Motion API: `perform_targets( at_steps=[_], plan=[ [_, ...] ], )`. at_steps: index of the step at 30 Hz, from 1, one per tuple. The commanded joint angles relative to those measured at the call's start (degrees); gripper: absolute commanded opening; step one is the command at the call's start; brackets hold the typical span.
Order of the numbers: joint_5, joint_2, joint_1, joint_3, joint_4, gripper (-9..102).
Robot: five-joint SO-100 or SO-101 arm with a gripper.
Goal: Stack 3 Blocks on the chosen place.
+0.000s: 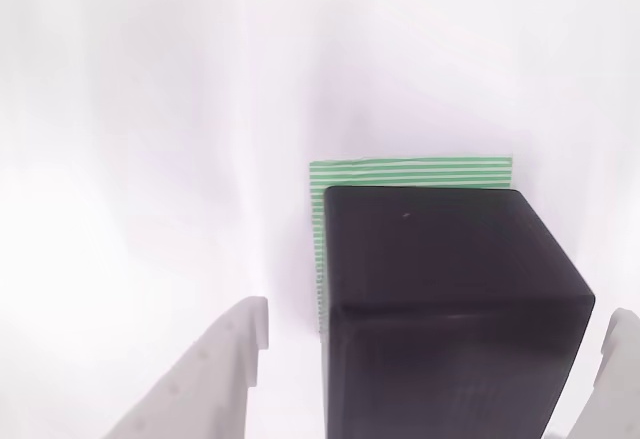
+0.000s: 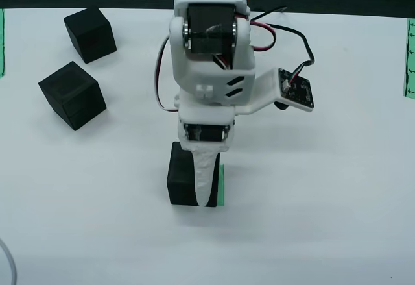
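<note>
One black block (image 1: 450, 309) sits on the green-and-white striped patch (image 1: 410, 171), covering most of it; in my wrist view a band of stripes shows along the block's far edge and a thin sliver down its left side. The overhead view shows the same block (image 2: 180, 182) under my arm, with a strip of the patch (image 2: 221, 184) peeking out on its right.

My fingers (image 1: 430, 379) are spread apart and released, one white tip (image 1: 225, 359) to the left of the block with a clear gap of worktop between, the other (image 1: 615, 359) at the right edge of the wrist view, just beside the block's right face. I grasp nothing. From overhead, one long white finger (image 2: 205, 174) lies across the block's right part.

Two more black blocks rest well apart from the patch, toward the upper left of the overhead view: one (image 2: 90, 34) near the dark back edge, the other (image 2: 72, 94) just below it and slightly further left. The white worktop (image 2: 324, 220) carries all of it. Green strips (image 2: 410, 58) with dark marks sit at the far side edges.
</note>
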Motion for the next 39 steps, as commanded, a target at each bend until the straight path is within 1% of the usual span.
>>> perform_targets(
  at_steps=[1,3,6,12,17,22,27,33,39],
  plan=[
    [-1.8,9.3,-1.3,3.1,0.3,43],
    [-4.4,14.2,-2.2,7.2,0.1,43],
    [-9.4,22.3,-2.0,15.1,-2.9,43],
    [-20.6,35.9,2.0,27.3,-4.0,43],
    [-32.6,43.8,11.0,32.8,-3.0,43],
    [-49.6,49.2,22.9,38.0,-2.3,43],
    [-67.1,50.4,34.8,37.7,-1.0,42],
    [-83.9,49.3,47.6,37.0,-6.7,42],
    [-92.7,43.5,55.4,36.0,-14.9,42]
  ],
)
